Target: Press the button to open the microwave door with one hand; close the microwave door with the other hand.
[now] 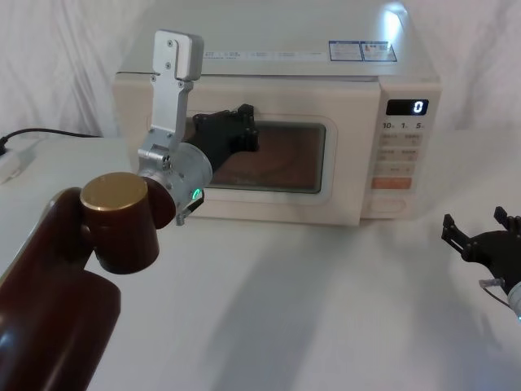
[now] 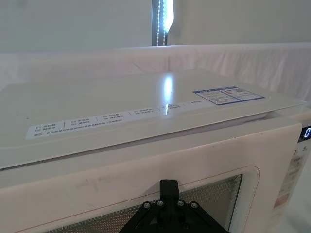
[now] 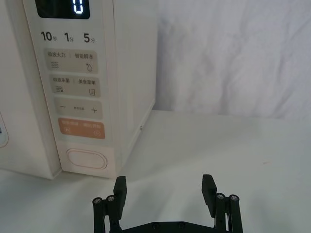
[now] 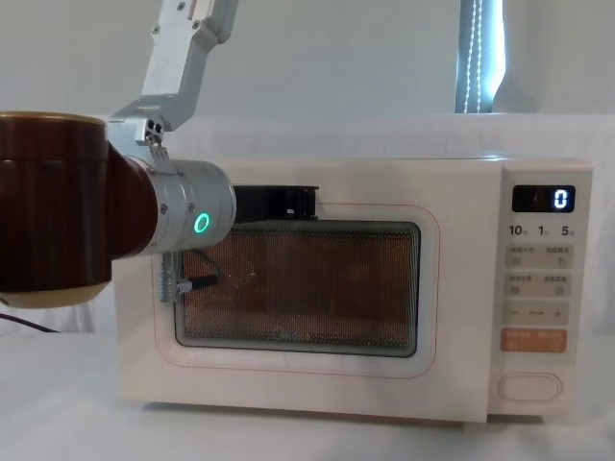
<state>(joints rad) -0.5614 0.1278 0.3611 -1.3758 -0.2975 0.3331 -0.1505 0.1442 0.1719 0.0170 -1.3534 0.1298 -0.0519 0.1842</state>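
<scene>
The cream microwave's door (image 1: 281, 159) with its dark mesh window looks shut against the body, also in the chest view (image 4: 307, 288). My left gripper (image 1: 242, 114), shut and holding nothing, touches the door's upper middle part; in the left wrist view its tip (image 2: 168, 186) rests on the door (image 2: 97, 194) just above the window. The wide plain button (image 3: 86, 158) sits at the bottom of the control panel (image 1: 388, 205) (image 4: 529, 386). Low at the right, off the microwave's front corner, my right gripper (image 1: 474, 221) (image 3: 164, 182) hovers open, a short way in front of the button.
The panel display (image 1: 407, 107) reads 0, and an orange key (image 3: 81, 128) sits just above the button. A power strip with a black cable (image 1: 16, 155) lies at the far left. White cloth covers the table (image 1: 309, 309), with a curtain behind.
</scene>
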